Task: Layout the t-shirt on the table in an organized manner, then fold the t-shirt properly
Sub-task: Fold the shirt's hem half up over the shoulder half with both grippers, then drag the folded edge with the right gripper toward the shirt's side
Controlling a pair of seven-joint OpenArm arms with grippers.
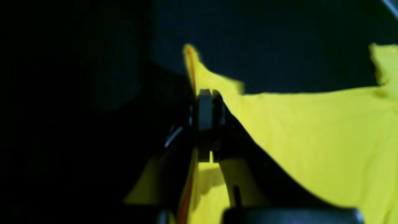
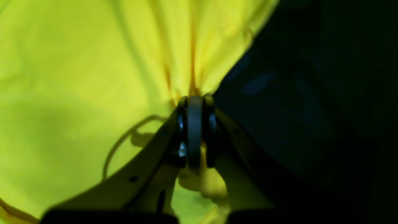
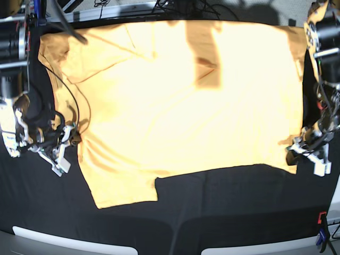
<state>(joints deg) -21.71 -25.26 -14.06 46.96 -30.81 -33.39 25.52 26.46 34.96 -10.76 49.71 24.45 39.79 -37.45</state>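
Observation:
The pale yellow-orange t-shirt lies spread wide on the black table, sleeves toward the left of the base view. My left gripper is at the shirt's right front corner, shut on the cloth edge in the left wrist view, where the t-shirt stretches right over the table. My right gripper is at the shirt's left edge, shut on bunched fabric in the right wrist view; the t-shirt fills the left half beside the table.
A red-and-black clamp sits at the table's front right edge. Cables lie beyond the far edge. A thin black cable hangs over the shirt's left side. Arm bases stand at both far corners.

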